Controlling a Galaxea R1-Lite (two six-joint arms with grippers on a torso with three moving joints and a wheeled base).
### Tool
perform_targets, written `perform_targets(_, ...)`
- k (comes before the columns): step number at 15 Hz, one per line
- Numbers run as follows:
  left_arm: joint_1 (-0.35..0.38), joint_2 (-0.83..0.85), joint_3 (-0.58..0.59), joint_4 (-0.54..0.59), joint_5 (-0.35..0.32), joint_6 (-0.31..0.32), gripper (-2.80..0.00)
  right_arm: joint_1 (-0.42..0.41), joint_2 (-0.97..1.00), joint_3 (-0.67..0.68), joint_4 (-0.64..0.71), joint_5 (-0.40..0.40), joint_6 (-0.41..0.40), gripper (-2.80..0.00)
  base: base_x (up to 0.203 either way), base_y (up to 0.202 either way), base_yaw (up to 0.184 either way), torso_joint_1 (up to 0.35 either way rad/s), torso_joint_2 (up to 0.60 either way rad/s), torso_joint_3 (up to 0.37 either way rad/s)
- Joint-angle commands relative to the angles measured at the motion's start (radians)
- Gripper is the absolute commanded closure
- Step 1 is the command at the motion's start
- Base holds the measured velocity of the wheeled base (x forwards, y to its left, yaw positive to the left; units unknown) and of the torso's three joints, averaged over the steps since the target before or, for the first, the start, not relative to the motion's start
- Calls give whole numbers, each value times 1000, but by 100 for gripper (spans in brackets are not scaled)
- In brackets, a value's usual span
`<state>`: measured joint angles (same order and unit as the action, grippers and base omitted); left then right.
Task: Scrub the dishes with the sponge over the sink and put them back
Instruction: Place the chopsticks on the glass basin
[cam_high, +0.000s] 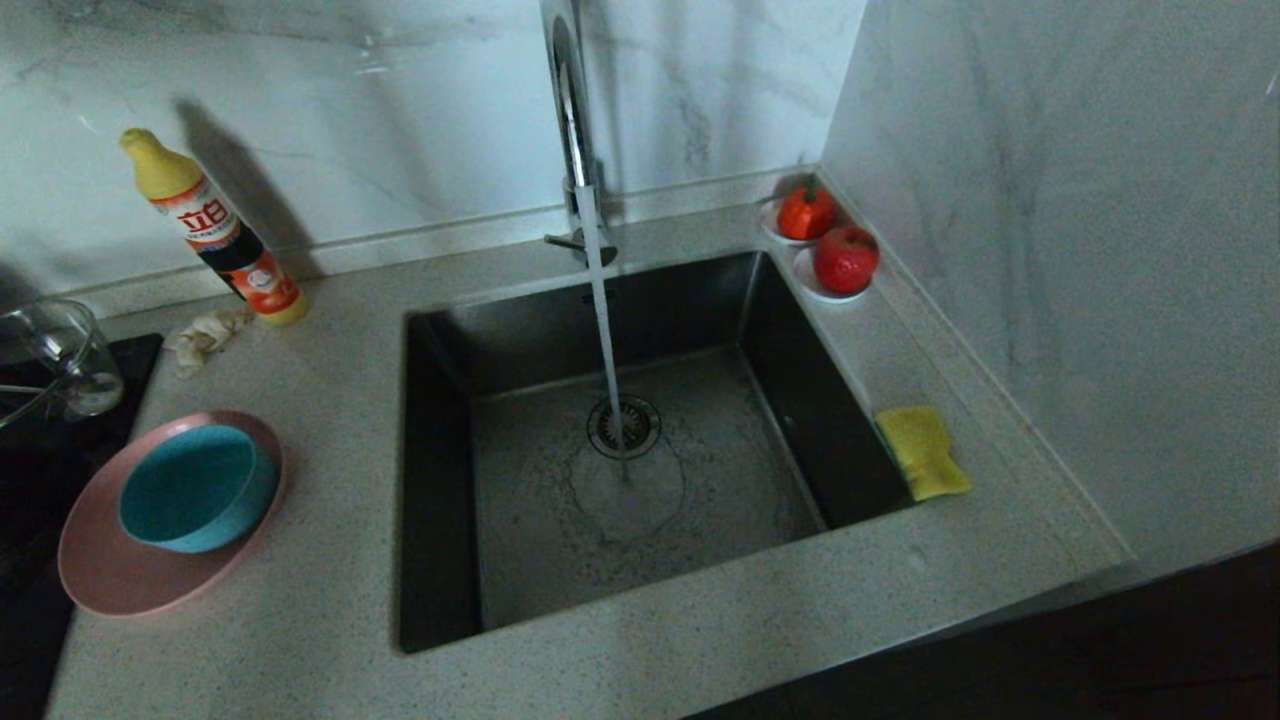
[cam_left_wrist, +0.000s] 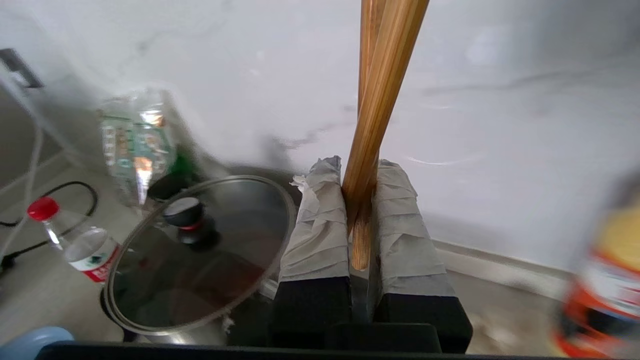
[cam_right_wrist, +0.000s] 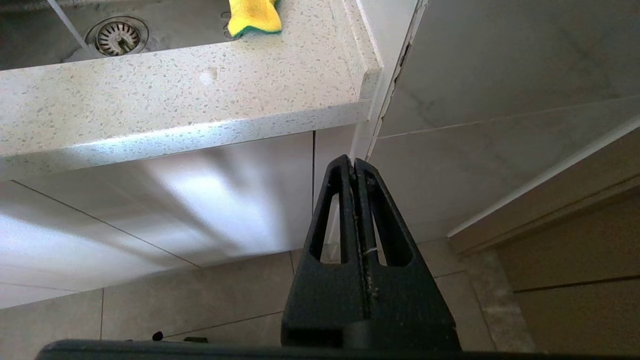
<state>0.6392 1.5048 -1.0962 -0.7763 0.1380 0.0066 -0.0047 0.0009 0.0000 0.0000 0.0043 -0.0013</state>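
In the left wrist view my left gripper (cam_left_wrist: 359, 167) is shut on a pair of wooden chopsticks (cam_left_wrist: 382, 95), which stick up past its tape-wrapped fingers (cam_left_wrist: 315, 225); this arm is outside the head view. On the counter left of the sink (cam_high: 780, 400) a teal bowl (cam_high: 197, 487) sits on a pink plate (cam_high: 110, 570). Water runs from the chrome faucet (cam_high: 572, 120) onto the drain. The yellow sponge (cam_high: 922, 452) lies on the sink's right rim, and the right wrist view shows the sponge (cam_right_wrist: 254, 16) too. My right gripper (cam_right_wrist: 354, 161) hangs shut and empty below the counter edge.
A detergent bottle (cam_high: 215, 232) and a paper wad (cam_high: 205, 337) stand at the back left, a glass cup (cam_high: 62, 358) at the far left. Two red fruits (cam_high: 845, 258) on saucers sit at the back right. A lidded pot (cam_left_wrist: 200, 250) and plastic bottles (cam_left_wrist: 75, 240) are near the left gripper.
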Motion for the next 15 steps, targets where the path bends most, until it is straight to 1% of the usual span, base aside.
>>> perform_targets(1, 29, 94, 28, -56, -1, 0, 0, 0, 1, 0, 0, 0, 0, 0, 0, 0, 0, 0, 0, 0)
perform_targets(8, 30, 270, 51, -59, -1, -13, 0, 0, 1, 0, 0, 0, 0, 0, 0, 0, 0, 0, 0, 0)
perform_targets(12, 30, 353, 53, -38, -2, -50, 0, 0, 1, 0, 0, 0, 0, 0, 0, 0, 0, 0, 0, 0)
perform_targets(15, 30, 413, 47, -26, 4, -54, 0, 0, 1, 0, 0, 0, 0, 0, 0, 0, 0, 0, 0, 0)
